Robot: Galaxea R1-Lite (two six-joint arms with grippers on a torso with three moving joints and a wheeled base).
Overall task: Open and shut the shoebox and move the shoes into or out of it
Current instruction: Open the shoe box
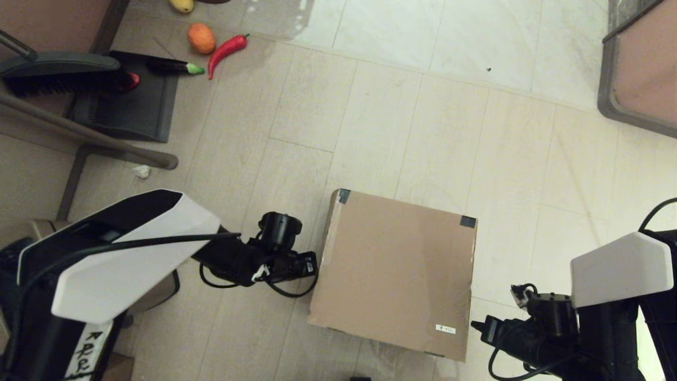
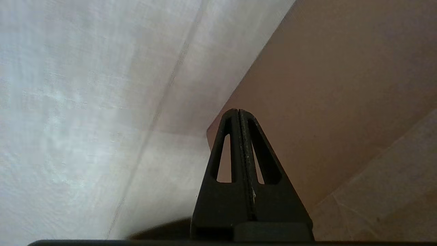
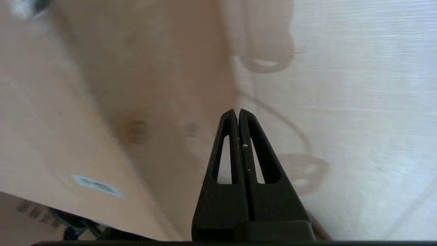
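Note:
The shoebox (image 1: 396,270) lies on the tiled floor in the middle of the head view, a flat brown cardboard box with its lid down, black tape (image 1: 344,196) at its two far corners and a small white label (image 1: 445,329) near the front right corner. My left gripper (image 1: 314,264) is shut and empty, its tips right at the box's left side (image 2: 324,85). My right gripper (image 1: 476,325) is shut and empty too, low beside the box's front right corner (image 3: 68,102). The shoes are not in view.
A black dustpan (image 1: 127,100) and a brush lie at the back left by a table leg (image 1: 90,137). Toy produce sits beyond it: a red chili (image 1: 227,50), an orange fruit (image 1: 201,38), an eggplant (image 1: 174,66). A furniture corner (image 1: 640,69) stands back right.

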